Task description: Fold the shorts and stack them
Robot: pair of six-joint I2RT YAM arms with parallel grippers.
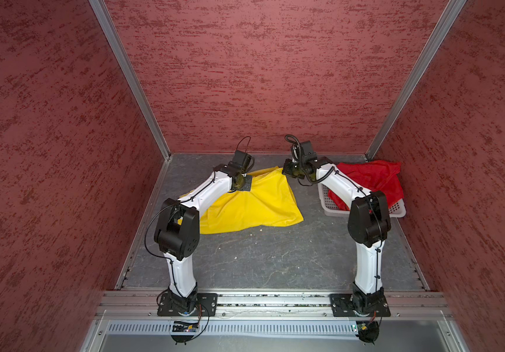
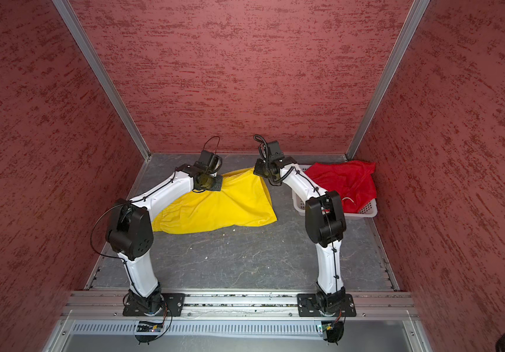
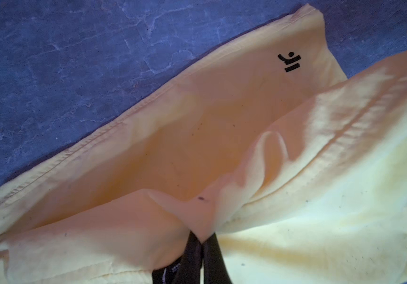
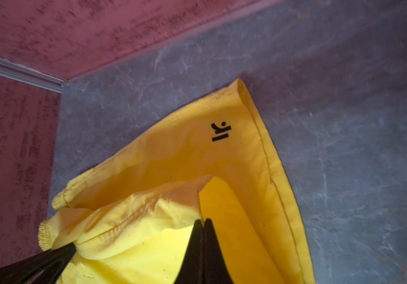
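Risk first: left gripper (image 3: 202, 242) and right gripper (image 4: 203, 221) are both pinched fully closed on the bright yellow thin-cloth shorts (image 1: 254, 204), each w/ only a small nip of fabric betw the tips. Cloth looks slick and light, so imo a quick lift could pull it straight out of either pinch. Left wrist view shows that nip on a raised fold of the upper layer, w/ the lower layer lying flat under it. So prob only one layer is caught, and lifting would open the leg like a bag instead of carrying the whole panel over. Grippers sit near each other at the shorts' far edge, so uneven pull = skewed fold, and the wrists could bump if they cross. Shorts lie on the grey stone-look table (image 1: 275, 253), left of centre in the far half. Lower layer is flat, upper one is held up off it by both grippers, w/ soft creases, a stitched seam along the outer edge and gathered elastic waistband toward near-left. Small black logo mark (image 3: 289, 62) by one hem corner, few dark specks, no drawstring visible. Bright red cloth shorts (image 1: 370, 176) are bunched, draped in and over the white perforated plastic basket (image 1: 397, 211) at far right. They're well apart from the yellow pair, neither gripper on them, so stacking looks a long way off.
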